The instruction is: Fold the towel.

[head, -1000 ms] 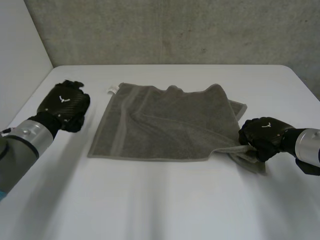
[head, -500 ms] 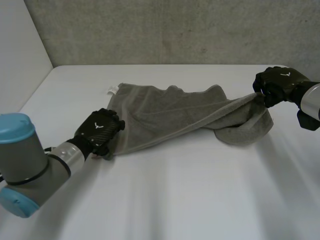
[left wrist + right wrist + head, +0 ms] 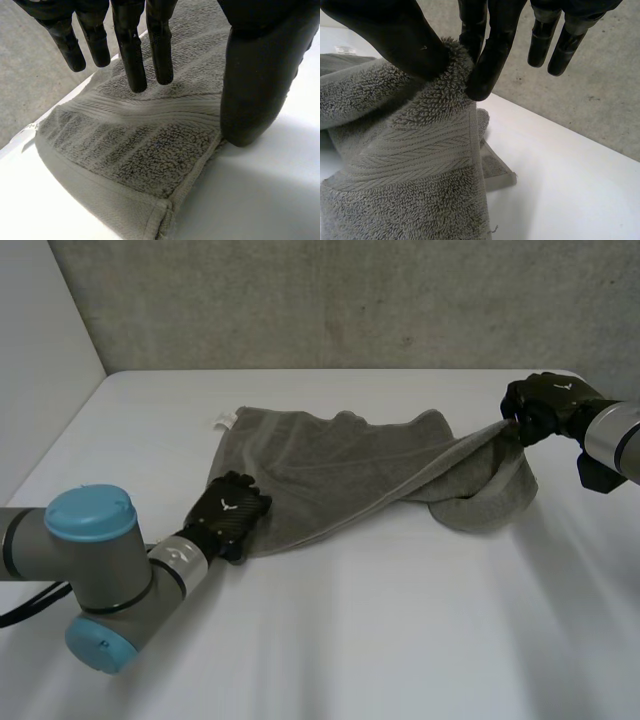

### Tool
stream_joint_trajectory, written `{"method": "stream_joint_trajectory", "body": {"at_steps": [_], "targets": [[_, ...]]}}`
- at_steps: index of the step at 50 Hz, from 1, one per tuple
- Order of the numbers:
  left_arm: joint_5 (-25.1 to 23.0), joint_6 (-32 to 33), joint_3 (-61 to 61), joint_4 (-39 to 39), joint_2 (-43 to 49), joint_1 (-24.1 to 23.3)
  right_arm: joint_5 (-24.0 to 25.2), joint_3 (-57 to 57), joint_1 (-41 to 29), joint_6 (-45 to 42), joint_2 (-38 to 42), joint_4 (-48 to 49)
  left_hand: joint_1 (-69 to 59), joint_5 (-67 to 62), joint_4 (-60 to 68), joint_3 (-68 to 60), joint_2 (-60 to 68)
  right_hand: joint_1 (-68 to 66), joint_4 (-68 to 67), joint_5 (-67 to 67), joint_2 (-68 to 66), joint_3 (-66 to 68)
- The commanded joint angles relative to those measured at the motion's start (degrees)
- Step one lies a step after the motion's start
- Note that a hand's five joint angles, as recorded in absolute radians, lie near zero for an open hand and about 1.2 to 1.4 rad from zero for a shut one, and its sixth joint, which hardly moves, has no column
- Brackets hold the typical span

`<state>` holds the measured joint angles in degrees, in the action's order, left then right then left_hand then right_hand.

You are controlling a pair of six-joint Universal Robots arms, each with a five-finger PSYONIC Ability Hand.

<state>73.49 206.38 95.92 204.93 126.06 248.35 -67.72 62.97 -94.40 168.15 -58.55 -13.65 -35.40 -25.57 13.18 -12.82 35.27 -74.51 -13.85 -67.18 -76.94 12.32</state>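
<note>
In the head view the towel is not yet folded: it lies rumpled on the white table, with a right-side corner lifted by the right hand and the left hand at its near left corner. The left wrist view adds what you can't judge from there: straight fingers over that corner, gripping nothing. The right wrist view shows the thumb and a finger pinching the towel's edge.

Grey-brown terry towel, ribbed band near the hem. White table, mottled grey wall. Black: left hand, right hand.
</note>
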Motion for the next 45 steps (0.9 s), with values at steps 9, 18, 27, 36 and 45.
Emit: {"method": "stream_joint_trajectory", "body": {"at_steps": [9, 18, 27, 36, 45], "targets": [[0.2, -0.3, -0.6, -0.8, 0.1, -0.3, -0.1, -3.0, 0.2, 4.0, 2.6, 0.3, -0.9, -0.7, -3.2, 2.8, 1.0, -5.5, 3.8, -2.8, -3.1, -2.3], [0.2, -0.6, -0.6, -2.2, -2.1, -0.1, -1.4, -5.1, 0.1, 4.5, 3.0, 0.4, 0.3, 0.5, -3.2, 2.8, -0.2, -5.5, 3.8, -2.8, -3.1, -2.3], [-0.1, -1.1, -0.1, -4.7, -2.1, -0.8, -2.1, -6.5, 0.1, 8.9, 3.1, 1.0, 0.8, 1.0, -3.2, 2.8, -0.7, -5.5, 3.8, -2.8, -3.1, -2.3], [0.1, -1.1, -0.4, -4.4, -2.0, -1.5, -2.2, -7.1, -0.2, 11.9, 3.3, 2.4, 0.6, 0.8, -3.2, 2.8, -0.5, -5.5, 3.8, -2.8, -3.1, -2.3], [0.2, -1.2, -0.6, -4.2, -1.8, -1.5, -2.6, -8.5, -1.3, 12.1, 4.4, 2.4, -1.5, -1.4, -3.2, 2.8, 1.7, -5.5, 3.8, -2.8, -3.1, -2.3]]}}
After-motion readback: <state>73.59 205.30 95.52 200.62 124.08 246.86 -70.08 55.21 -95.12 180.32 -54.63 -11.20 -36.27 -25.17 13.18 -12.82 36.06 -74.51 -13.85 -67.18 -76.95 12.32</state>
